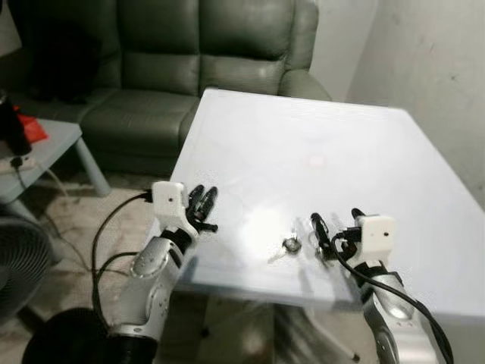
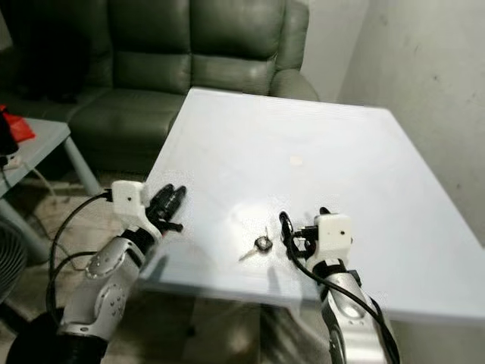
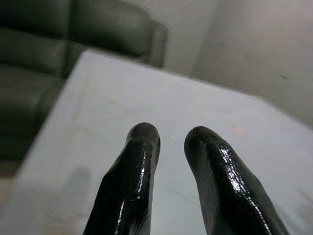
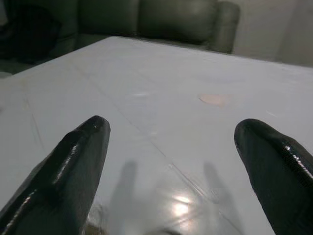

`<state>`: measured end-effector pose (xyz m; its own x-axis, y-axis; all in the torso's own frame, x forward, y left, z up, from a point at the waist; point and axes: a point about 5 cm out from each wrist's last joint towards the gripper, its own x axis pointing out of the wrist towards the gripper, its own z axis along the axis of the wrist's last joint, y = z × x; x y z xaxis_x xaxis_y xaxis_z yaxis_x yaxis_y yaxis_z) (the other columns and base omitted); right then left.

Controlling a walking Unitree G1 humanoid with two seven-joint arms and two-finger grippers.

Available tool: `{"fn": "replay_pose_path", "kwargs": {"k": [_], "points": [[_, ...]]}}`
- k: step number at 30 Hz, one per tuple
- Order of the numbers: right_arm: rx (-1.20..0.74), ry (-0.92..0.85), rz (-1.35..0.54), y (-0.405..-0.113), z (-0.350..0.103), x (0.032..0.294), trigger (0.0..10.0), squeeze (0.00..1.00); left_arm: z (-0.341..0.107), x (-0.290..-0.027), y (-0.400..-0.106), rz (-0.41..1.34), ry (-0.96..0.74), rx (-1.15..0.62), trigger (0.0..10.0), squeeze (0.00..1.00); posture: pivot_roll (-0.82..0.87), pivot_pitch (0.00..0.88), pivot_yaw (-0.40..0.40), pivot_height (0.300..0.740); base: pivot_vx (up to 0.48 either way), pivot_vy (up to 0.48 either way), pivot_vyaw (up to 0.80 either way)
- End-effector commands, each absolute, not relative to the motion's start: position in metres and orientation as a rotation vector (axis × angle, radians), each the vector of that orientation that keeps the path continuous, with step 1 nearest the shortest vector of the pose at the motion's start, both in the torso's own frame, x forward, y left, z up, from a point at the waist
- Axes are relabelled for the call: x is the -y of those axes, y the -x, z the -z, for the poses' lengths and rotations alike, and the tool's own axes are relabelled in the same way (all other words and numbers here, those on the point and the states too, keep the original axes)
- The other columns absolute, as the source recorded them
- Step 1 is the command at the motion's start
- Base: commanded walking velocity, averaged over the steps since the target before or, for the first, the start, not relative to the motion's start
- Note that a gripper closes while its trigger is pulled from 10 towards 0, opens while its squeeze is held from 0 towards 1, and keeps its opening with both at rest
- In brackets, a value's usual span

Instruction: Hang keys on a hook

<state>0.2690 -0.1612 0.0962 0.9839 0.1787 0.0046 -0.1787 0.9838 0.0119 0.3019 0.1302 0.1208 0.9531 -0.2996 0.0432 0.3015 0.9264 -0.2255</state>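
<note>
Status: the task is at its start. The keys (image 1: 290, 245) lie flat on the white table (image 1: 318, 144), near its front edge, beside a bright patch of glare. They are not gripped and nothing has lifted them. No hook can be made out, so where the keys are to hang cannot be told from here.

Right gripper (image 1: 338, 227): raised over the table's front edge, just beside the keys on their right side. Its two black fingers stand wide apart in the right wrist view, with bare tabletop between them and nothing held. One finger (image 4: 63, 171) shows at the near side, the other across a wide gap. The keys themselves cannot be picked out with certainty in that view.

Left gripper (image 1: 203, 203): held at the table's left front corner, well apart from the keys. Its fingers (image 3: 129, 181) stand close together with a narrow gap between them, and they hold nothing.

Remaining work, as judged: grasp the keys, lift them, find a hook, carry the keys there and hang them. All of it is outstanding.

Containers: none seen on the table, which bears the keys and a faint pinkish mark (image 4: 213, 99) farther back.

Surroundings: a dark green sofa (image 1: 189, 53) behind the table, and a grey side table (image 1: 45, 148) on the left bearing a red object (image 1: 32, 129).
</note>
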Motion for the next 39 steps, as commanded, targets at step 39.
{"fn": "replay_pose_path", "kwargs": {"k": [39], "points": [[-0.158,0.061,-0.457,-0.239,-0.078,0.159,9.8,0.0,-0.095,-0.073,-0.252,0.658,0.075,-0.002,10.0,0.0,-0.08,0.016,-0.065,0.74,0.0,0.0,0.0]]}}
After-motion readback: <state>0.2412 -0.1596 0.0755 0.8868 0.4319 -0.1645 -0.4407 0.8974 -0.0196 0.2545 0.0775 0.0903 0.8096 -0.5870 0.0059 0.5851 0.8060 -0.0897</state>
